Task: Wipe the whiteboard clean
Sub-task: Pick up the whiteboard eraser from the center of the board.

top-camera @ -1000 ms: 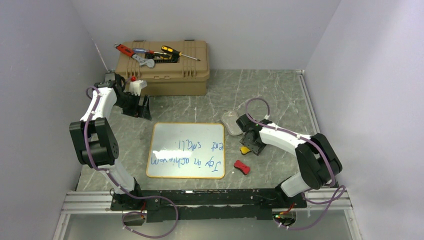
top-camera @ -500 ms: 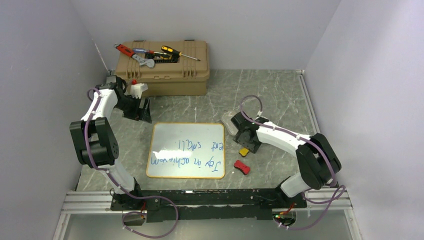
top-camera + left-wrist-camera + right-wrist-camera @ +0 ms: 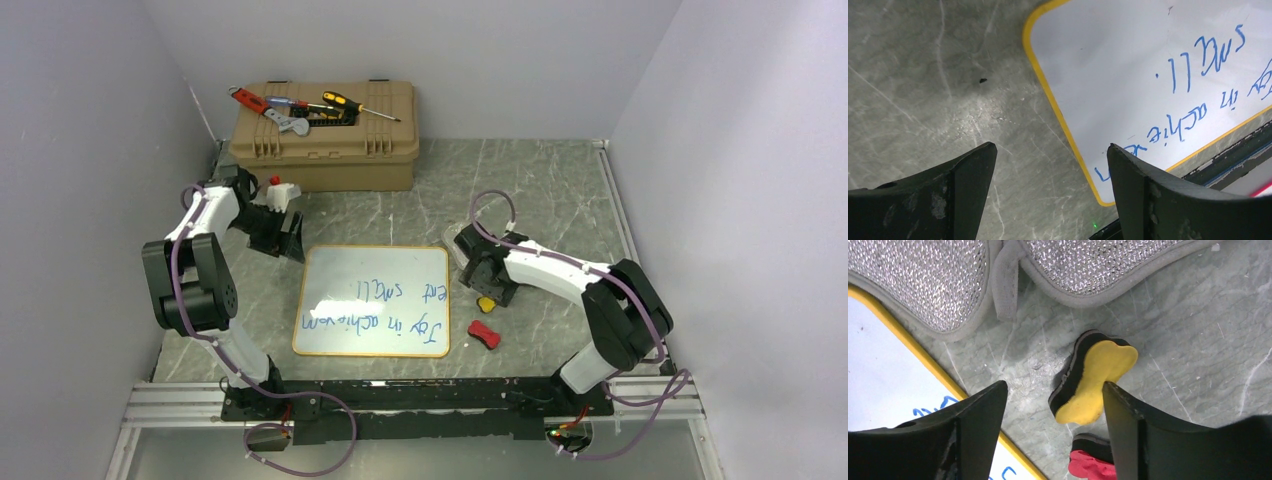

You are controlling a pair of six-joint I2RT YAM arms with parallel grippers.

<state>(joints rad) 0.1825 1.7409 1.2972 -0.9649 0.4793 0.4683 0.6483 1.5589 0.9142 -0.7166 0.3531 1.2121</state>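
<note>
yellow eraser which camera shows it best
Right wrist: the yellow eraser is seen large and sharp between the fingers, yellow top and black edge clear. Top external shows only a small yellow speck right of the whiteboard. Left wrist does not show it.

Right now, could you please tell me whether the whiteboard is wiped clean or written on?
Written on: blue handwriting crosses the whiteboard.

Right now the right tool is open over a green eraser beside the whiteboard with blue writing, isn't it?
Almost. The eraser is yellow, not green. The right wrist view shows it lying under the open right tool, beside the whiteboard with blue writing.
</note>
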